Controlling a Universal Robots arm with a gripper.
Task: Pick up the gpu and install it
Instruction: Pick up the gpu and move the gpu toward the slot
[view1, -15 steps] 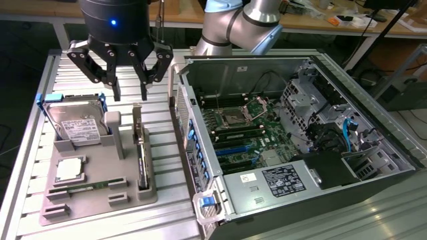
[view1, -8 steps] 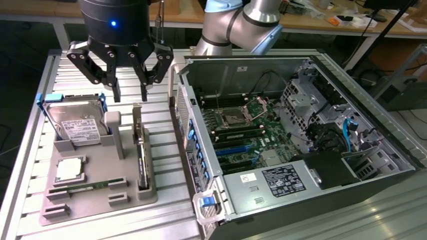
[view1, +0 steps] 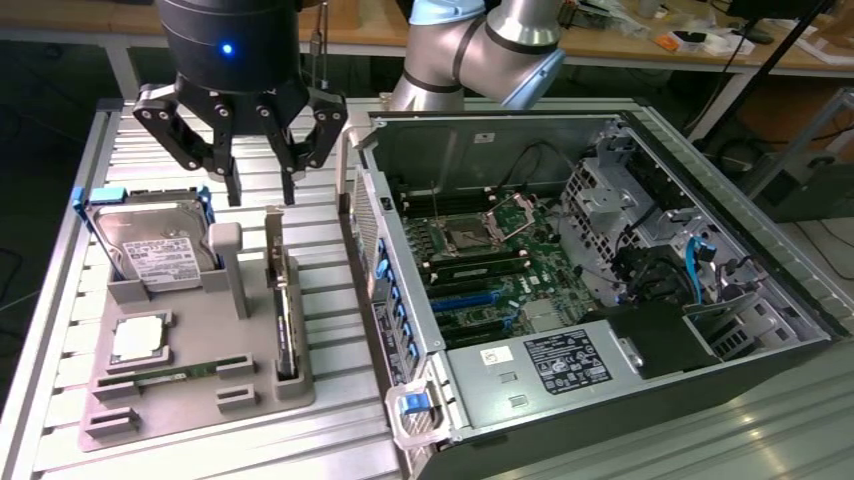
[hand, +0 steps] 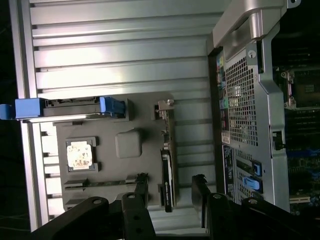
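ITEM: gpu (view1: 282, 310), thin green board, black cooler, silver end bracket | WHERE: on edge in grey slotted holder (view1: 254, 335), exterior view's lower left | HANDLING: probably light, stiff, fragile; pinch board faces near top edge | TOOL: black fingered tool (view1: 260, 188), upper left, spread, empty

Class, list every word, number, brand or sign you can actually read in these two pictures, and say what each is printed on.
No text is clear enough to quote.
White label on the silver hard drive: printed lines, too small to read.
Black label on the grey metal power supply box: too small to read.
White sticker beside it: too small to read.
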